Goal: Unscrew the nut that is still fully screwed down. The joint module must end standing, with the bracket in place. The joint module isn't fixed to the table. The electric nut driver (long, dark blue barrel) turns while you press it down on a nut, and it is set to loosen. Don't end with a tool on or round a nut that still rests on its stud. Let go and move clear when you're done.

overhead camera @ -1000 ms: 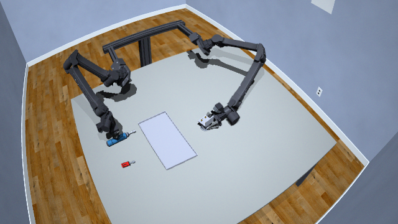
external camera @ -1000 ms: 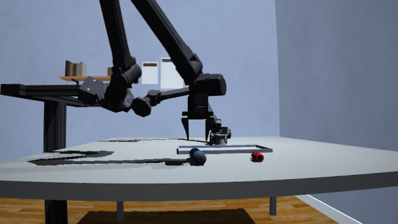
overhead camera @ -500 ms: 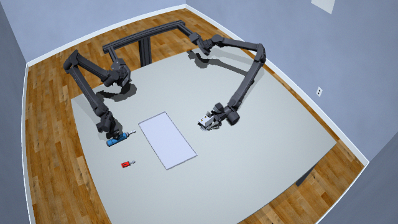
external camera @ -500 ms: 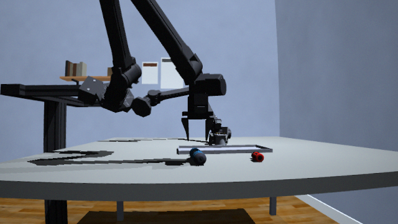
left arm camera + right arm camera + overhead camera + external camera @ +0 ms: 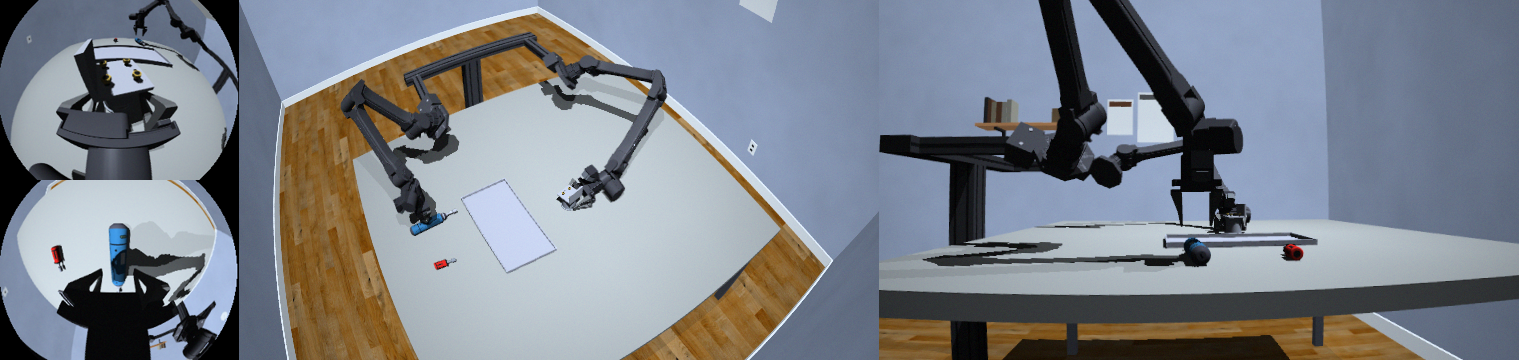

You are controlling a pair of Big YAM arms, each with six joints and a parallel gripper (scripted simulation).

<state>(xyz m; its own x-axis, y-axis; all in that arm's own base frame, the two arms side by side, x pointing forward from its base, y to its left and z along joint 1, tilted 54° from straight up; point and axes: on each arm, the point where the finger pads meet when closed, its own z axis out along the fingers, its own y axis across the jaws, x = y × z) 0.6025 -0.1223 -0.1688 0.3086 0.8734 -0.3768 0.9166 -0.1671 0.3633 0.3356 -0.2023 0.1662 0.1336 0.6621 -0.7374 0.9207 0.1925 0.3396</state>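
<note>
The joint module with its light grey bracket (image 5: 125, 79) stands upright between the fingers of my left gripper (image 5: 575, 201). The fingers stand spread on both sides of it, open. Several yellow-topped nuts (image 5: 138, 75) show on the bracket face. The electric nut driver (image 5: 430, 224), with a blue barrel, lies on the table at the left. My right gripper (image 5: 1193, 216) hangs just above it, open, with a finger on either side of the barrel (image 5: 119, 259). In the exterior view the driver (image 5: 1197, 252) lies below the fingertips.
A white mat (image 5: 507, 225) lies flat between the two grippers. A short red tool (image 5: 444, 263) lies near the table's front left edge, and it also shows in the right wrist view (image 5: 58, 255). A dark frame (image 5: 471, 55) stands behind the table.
</note>
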